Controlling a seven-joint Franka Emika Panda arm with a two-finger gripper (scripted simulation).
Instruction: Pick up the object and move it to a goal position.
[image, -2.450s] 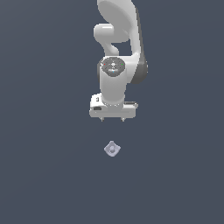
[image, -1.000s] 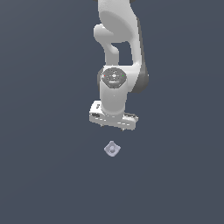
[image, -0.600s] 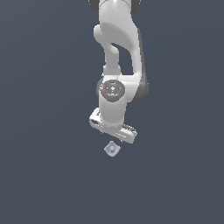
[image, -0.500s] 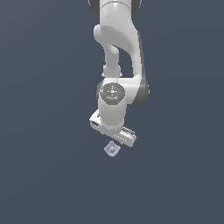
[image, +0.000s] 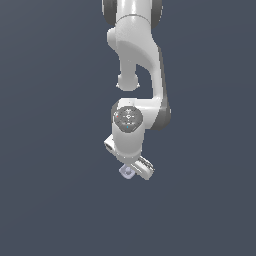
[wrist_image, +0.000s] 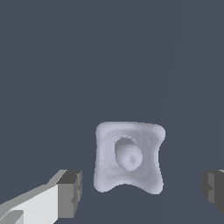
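Note:
The object is a small pale lavender-grey blocky piece with a rounded knob in its centre, lying on the dark surface. In the wrist view it sits between my two dark fingertips, with a gap on each side, so my gripper is open around it. In the exterior view most of the object shows from under the white hand, and the gripper is right down over it, its fingers hidden by the hand.
The white arm rises above the hand toward the top of the exterior view. All around is a plain dark grey-blue surface.
The hand has come down and turned, from well above the object to directly over it. The object has stayed in place and is now partly covered in the exterior view.

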